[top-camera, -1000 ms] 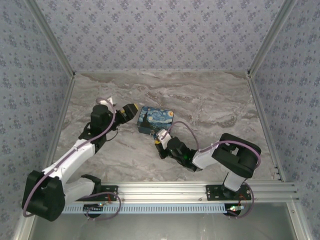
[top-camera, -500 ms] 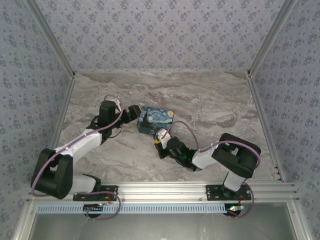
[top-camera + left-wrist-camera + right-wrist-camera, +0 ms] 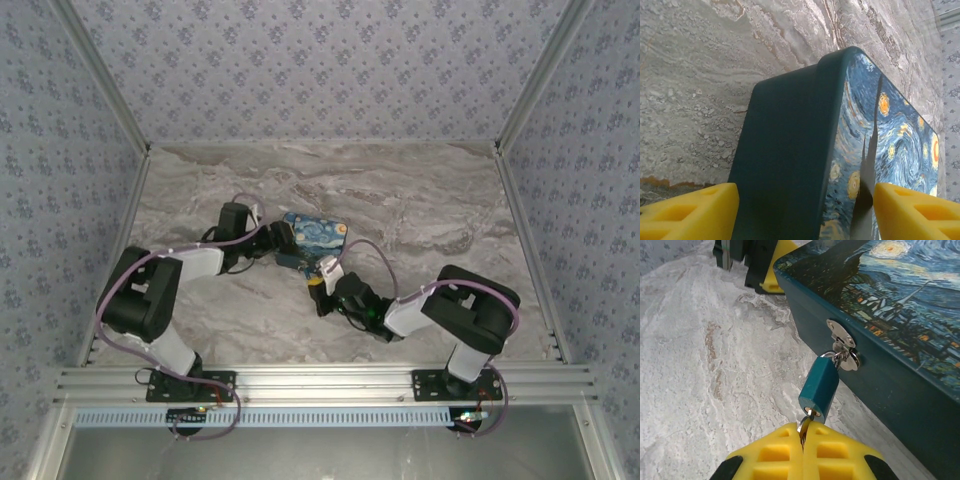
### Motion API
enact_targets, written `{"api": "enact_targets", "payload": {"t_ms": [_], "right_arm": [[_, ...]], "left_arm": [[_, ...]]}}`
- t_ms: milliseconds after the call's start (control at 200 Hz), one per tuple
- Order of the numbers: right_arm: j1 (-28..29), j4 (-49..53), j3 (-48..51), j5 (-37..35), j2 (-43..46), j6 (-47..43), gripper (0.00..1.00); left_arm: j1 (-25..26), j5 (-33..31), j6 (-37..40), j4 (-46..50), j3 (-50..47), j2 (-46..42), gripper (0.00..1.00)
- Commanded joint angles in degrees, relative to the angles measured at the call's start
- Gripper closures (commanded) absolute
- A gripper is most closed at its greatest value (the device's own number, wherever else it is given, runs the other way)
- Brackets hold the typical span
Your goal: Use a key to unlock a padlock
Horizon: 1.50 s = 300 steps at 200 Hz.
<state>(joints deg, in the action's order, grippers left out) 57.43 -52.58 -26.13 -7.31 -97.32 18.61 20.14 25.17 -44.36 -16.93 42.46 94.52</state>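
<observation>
Right end effector [image 3: 802,442]: yellow fingers [image 3: 775,455] pressed together, clamped on the key [image 3: 804,428]. Key blade sat in the keyhole at the padlock's [image 3: 819,386] lower end. Padlock hung tilted by its shackle from the silvery hasp [image 3: 842,342] on the box's [image 3: 900,315] near side wall, body just above the worktop [image 3: 700,365].

Left end effector [image 3: 800,212]: jaws apart, one yellow finger [image 3: 690,210] on each side of the box's left end, straddling it. Could not tell whether the pads touched the box.

Top view: box lay left of centre on the marbled worktop, left end effector [image 3: 280,238] at its left end, right end effector [image 3: 318,281] at its near side.
</observation>
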Motion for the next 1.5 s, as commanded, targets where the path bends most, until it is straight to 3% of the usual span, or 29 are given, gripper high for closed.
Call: {"api": "enact_targets", "payload": {"t_ms": [0, 495, 750, 1199, 1494], "right_arm": [[-1.36, -2.35, 0.97, 3.39, -0.88, 5.05, 1.00], [-6.00, -8.30, 4.68, 12.76, -1.82, 14.99, 1.00], [-8.11, -11.74, 5.79, 17.61, -3.75, 20.47, 1.00], [-10.53, -10.35, 9.31, 18.47, -3.24, 25.87, 1.00], [-11.50, -7.61, 13.01, 14.98, 0.04, 26.81, 0.91]], "left_arm": [[-0.02, 0.85, 0.16, -1.79, -0.25, -0.03, 0.34], [2.84, -7.00, -4.43, -1.70, -11.85, -11.35, 0.41], [5.61, -7.39, -7.06, -2.56, -14.67, -13.41, 0.41], [11.61, -11.12, -10.09, -3.92, -15.39, -14.71, 0.42], [12.89, -12.11, -10.48, -3.68, -14.71, -14.15, 0.42]]}}
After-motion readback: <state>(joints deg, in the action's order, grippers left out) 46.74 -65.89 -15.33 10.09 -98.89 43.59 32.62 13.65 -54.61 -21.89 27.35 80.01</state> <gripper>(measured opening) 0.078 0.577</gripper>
